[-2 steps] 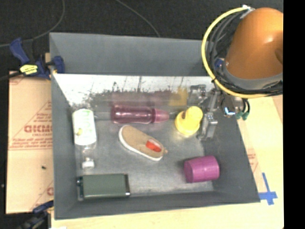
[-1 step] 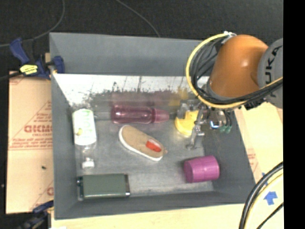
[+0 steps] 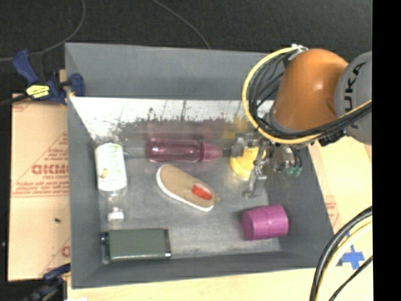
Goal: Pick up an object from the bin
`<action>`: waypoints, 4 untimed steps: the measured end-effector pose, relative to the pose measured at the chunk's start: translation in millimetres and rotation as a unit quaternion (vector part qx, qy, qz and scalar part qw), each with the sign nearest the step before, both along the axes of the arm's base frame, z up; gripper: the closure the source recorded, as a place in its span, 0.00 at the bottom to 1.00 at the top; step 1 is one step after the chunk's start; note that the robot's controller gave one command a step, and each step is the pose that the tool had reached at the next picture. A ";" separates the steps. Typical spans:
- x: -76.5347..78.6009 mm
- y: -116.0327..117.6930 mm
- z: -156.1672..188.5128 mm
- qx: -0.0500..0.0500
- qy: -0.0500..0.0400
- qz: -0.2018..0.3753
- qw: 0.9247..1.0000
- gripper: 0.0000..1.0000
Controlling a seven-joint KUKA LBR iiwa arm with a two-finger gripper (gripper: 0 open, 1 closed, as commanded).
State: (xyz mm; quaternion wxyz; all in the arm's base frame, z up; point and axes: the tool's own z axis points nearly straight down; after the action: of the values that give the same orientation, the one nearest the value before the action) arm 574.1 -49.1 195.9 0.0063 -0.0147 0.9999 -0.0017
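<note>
Just beside the gripper [image 3: 255,179], on its view-left side, lay a small yellow object [image 3: 240,165]; whether the gripper was spread or pressed together could not be told. A purple cylinder [image 3: 265,222] sat near it toward the view's bottom, and a pink bottle [image 3: 180,150] lay farther left.

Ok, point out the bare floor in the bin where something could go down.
Widest bare floor: the front strip between the dark flat box and the purple cylinder, below the beige oval piece. A smaller gap lies between the clear bottle and that oval. Crowded: the back right, where the gripper hangs by the yellow thing and the pink bottle.
</note>
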 end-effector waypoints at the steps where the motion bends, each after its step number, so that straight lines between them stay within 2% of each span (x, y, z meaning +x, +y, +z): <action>1: 8.7 -5.8 64.4 -0.001 -0.006 0.006 1.000 0.00; 2: 50.6 -40.5 -12.1 -0.001 -0.003 0.030 1.000 1.00; 3: 50.6 -40.4 -12.1 -0.001 -0.003 0.031 1.000 0.00; 4: 50.6 -40.5 -12.1 -0.001 -0.003 0.031 1.000 0.00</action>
State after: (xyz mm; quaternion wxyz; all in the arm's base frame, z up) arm 624.7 -89.5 183.8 0.0090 -0.0453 0.9989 -0.0028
